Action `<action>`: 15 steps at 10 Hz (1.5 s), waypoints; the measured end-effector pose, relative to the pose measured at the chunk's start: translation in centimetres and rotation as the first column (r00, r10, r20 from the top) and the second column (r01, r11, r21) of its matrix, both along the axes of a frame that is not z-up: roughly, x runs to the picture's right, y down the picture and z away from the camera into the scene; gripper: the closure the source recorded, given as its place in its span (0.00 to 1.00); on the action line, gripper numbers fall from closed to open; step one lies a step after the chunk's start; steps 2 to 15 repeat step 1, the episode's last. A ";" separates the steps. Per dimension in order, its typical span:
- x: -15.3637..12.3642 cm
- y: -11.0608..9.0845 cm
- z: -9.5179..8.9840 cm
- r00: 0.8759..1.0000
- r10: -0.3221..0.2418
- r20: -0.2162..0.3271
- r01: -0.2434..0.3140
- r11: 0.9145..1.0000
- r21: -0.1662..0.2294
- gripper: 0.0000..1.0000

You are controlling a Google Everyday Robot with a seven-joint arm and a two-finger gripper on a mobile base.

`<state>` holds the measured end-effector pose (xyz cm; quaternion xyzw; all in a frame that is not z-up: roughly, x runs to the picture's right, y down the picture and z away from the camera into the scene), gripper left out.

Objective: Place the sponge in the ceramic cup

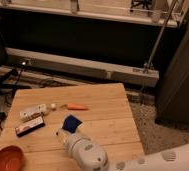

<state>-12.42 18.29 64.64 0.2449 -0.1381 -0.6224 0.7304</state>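
Right, the wooden worktop [105, 100] fills the lower middle of the view. The white arm [86, 153] enters at four o'clock, with the blue sponge at the end effector's fingers near centre; I cannot tell its grip state. The sponge looks light, soft and squashy, likely best pinched across its narrow sides.

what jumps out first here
The bulky white arm at the near edge of the wooden table, its hand above the table with the blue sponge at its fingers. Next, the orange bowl at the near left corner and the carrot farther back.
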 end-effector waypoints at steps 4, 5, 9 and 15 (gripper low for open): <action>0.1 0.1 0.1 1.000 -0.002 -0.006 0.002 1.000 -0.005 1.00; 0.1 0.1 0.1 1.000 -0.002 -0.006 0.002 1.000 -0.005 1.00; 0.1 0.1 0.1 1.000 -0.002 -0.006 0.002 1.000 -0.005 1.00; 0.1 0.1 0.1 1.000 -0.002 -0.006 0.002 1.000 -0.005 1.00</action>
